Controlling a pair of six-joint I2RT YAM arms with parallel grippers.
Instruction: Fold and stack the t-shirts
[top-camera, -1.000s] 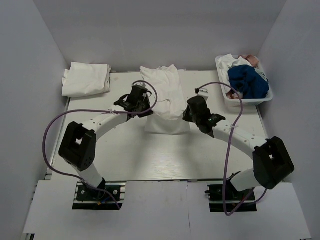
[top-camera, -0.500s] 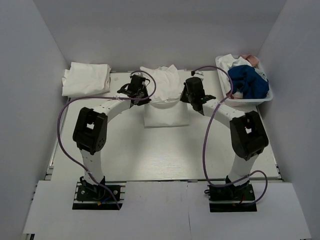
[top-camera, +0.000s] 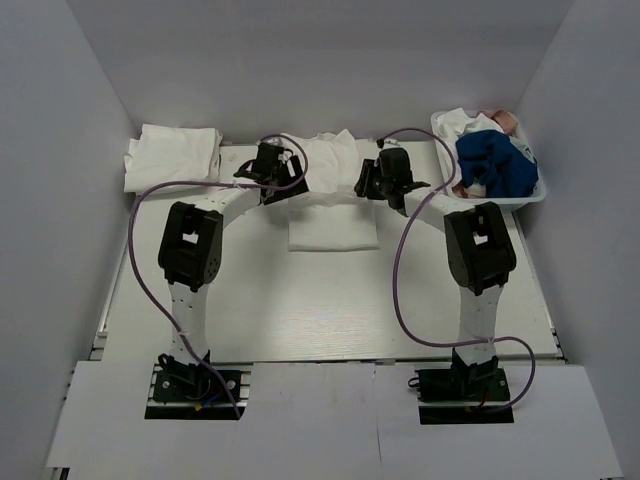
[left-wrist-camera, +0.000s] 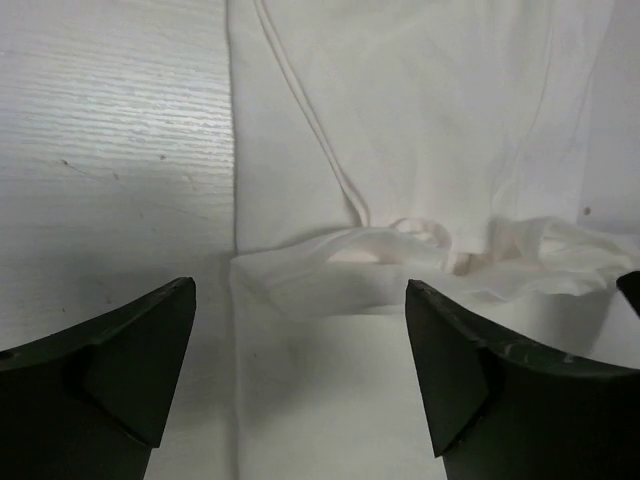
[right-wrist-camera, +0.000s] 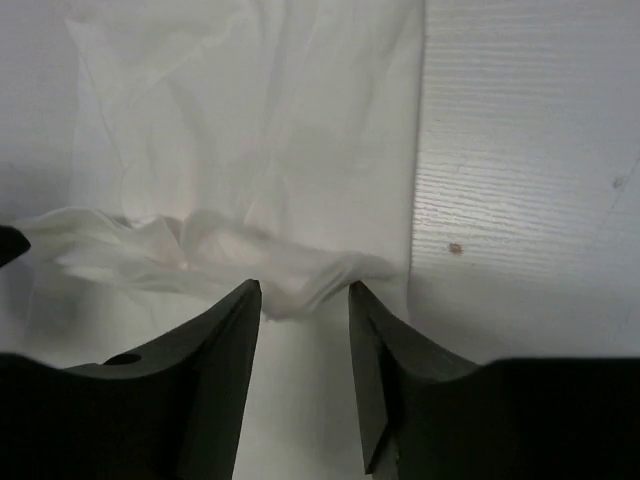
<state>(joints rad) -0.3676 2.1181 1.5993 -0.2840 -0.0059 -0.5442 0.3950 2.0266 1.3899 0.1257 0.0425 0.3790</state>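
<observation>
Open white table (top-camera: 330, 300) surface shows on both sides of the shirt and toward the near edge. A half-folded white t-shirt (top-camera: 333, 228) lies at centre-far, its bunched fold edge running between the grippers. Folded t-shirts (top-camera: 172, 158) sit in the far-left corner and a laundry basket (top-camera: 497, 203) at far right, both well apart from the centre shirt. The left gripper (left-wrist-camera: 300, 290) is spread wide over the shirt's left edge, holding nothing. The right gripper (right-wrist-camera: 305, 288) has its fingers narrowly apart at the bunched ridge; I cannot tell whether it pinches it.

**Three views: one high overview, two close wrist cameras.**

My top camera sits above and behind the bases (top-camera: 195, 382), looking down on the whole table (top-camera: 200, 300). Each wrist camera looks forward past its fingers (left-wrist-camera: 110, 370) from close in; both share the bunched fold of the shirt (left-wrist-camera: 400, 240), from opposite sides.
</observation>
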